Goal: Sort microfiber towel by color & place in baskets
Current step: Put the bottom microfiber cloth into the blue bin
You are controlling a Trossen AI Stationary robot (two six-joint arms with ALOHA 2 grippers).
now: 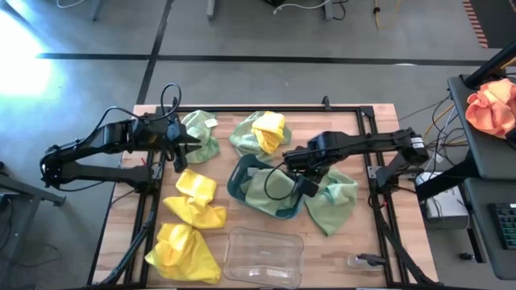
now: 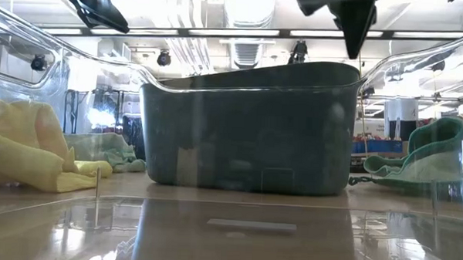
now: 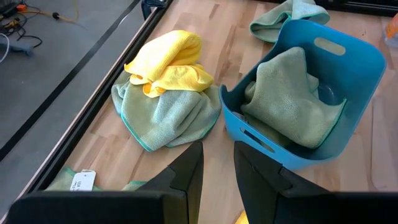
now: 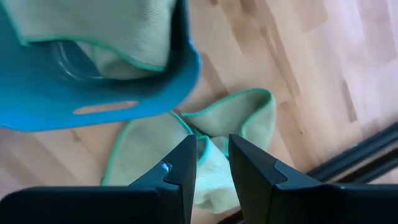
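A lab or workshop: grey concrete floor (image 1: 266, 36) with dark tape lines, loose cables (image 1: 439, 121), ceiling ducts and strip lights (image 2: 243, 31), a wooden workbench (image 1: 339, 234)

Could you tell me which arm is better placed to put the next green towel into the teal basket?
Probably the right: its claw hovers over the green towel lying beside the teal basket. The left claw is farther off.

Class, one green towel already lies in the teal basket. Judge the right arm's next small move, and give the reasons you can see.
Probably lower the right claw onto the green towel on the table beside the teal basket and close on it. The claw hovers over it with a narrow gap between its fingers, holding nothing, and that towel matches the one in the basket.
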